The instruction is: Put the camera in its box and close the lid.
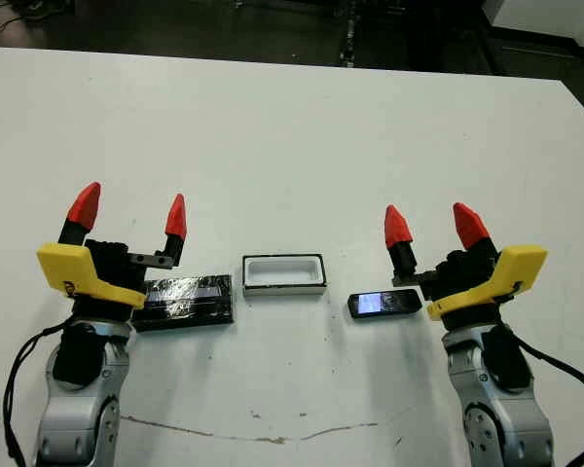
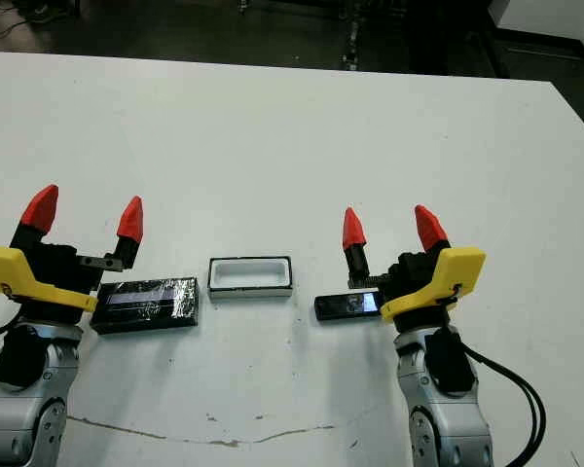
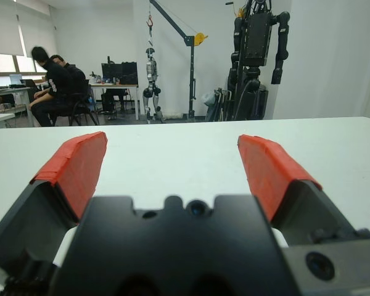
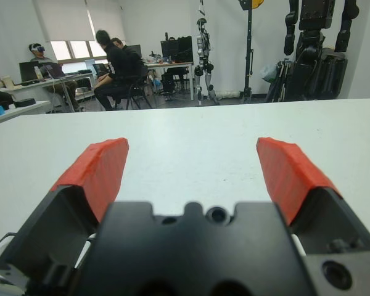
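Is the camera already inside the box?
No, the camera lies on the table beside the empty box, near the right gripper.

Your white counter fills the frame, a thin dark scratch along its lower edge.

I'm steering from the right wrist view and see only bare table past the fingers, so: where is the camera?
Observer: The camera lies flat on the table, just inboard of the right gripper, below its fingertips.
Operator: And the box?
Observer: The box sits open at the middle, left of the camera, with a gap between them.
Operator: Is the lid on it?
Observer: No. The lid lies flat left of the box, partly under the left gripper.
Operator: Is anything held?
Observer: Nothing; both grippers are open and empty.
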Available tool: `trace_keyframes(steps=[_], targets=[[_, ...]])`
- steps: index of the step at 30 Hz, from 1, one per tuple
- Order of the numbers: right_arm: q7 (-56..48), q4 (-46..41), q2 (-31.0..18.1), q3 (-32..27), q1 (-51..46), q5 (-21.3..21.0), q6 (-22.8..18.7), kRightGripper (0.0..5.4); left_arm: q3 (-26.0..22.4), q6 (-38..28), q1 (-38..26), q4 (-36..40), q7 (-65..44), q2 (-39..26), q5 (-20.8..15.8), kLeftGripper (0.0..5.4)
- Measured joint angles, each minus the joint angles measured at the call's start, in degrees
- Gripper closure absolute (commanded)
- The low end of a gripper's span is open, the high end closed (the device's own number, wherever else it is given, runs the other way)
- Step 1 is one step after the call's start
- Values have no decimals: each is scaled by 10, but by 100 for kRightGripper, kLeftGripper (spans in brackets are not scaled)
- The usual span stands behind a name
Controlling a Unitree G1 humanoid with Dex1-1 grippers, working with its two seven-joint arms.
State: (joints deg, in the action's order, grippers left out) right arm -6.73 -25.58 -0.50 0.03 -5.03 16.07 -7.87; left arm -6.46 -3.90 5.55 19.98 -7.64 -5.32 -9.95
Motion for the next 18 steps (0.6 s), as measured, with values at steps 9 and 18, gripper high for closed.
trace_keyframes(steps=[9, 18], targets=[[0, 1, 0, 0, 0, 0, 0, 2, 1, 6, 0, 0, 0, 0, -2, 0], [-68, 13, -52, -26, 28, 18, 1, 2, 5, 6, 0, 1, 1, 3, -1, 0]])
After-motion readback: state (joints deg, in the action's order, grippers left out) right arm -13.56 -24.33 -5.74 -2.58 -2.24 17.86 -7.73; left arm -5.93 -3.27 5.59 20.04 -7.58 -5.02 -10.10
